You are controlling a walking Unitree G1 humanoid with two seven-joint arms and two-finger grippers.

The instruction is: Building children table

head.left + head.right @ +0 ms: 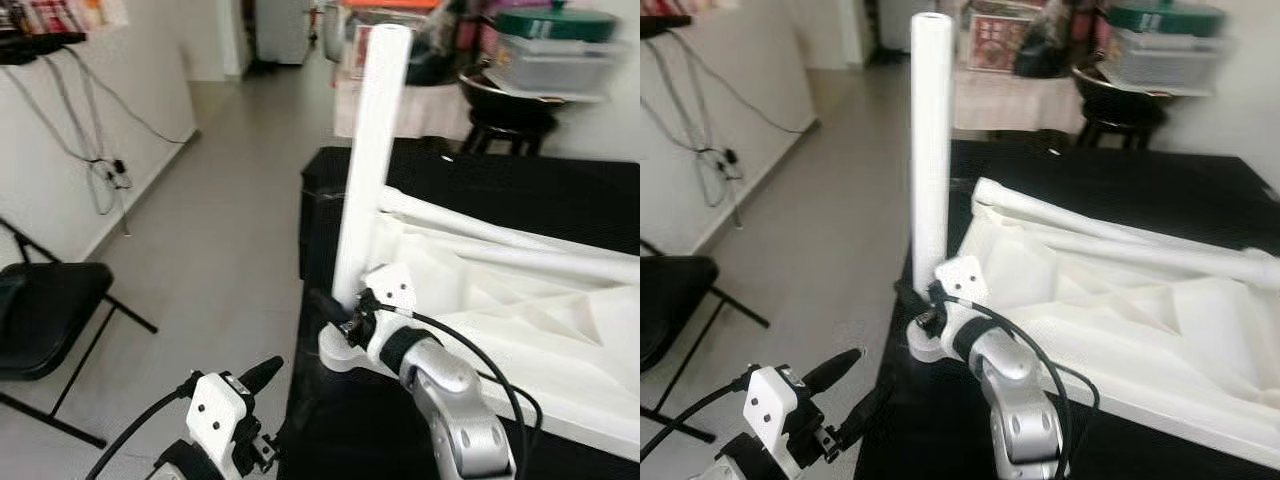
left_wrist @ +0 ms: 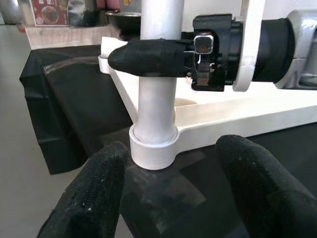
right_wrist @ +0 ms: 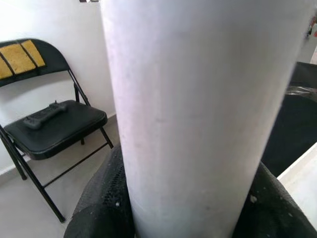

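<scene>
A white plastic children's table top (image 1: 520, 330) is lying upside down on a black-covered table (image 1: 500, 190), and one long white cylindrical leg (image 1: 368, 160) is being held upright in the round socket (image 1: 340, 355) at the top's near left corner. The leg's long axis is running nearly vertical, its free end pointing up and tilting slightly to the far right. Further white tubes (image 1: 1120, 235) are lying along the far side of the upturned top, seemingly still loose, so by judgement only this first leg is being fitted and the others are left to do.

The right tool (image 1: 345, 310) is being kept closed around the lower part of the leg, just above the socket; in the right wrist view the black fingers (image 3: 99, 198) are being pressed against both sides of the tube. The left tool (image 1: 262, 375) is being held low at the near left, just beside the table's edge, its fingers (image 2: 89, 193) spread wide and holding nothing, aimed at the socket.
</scene>
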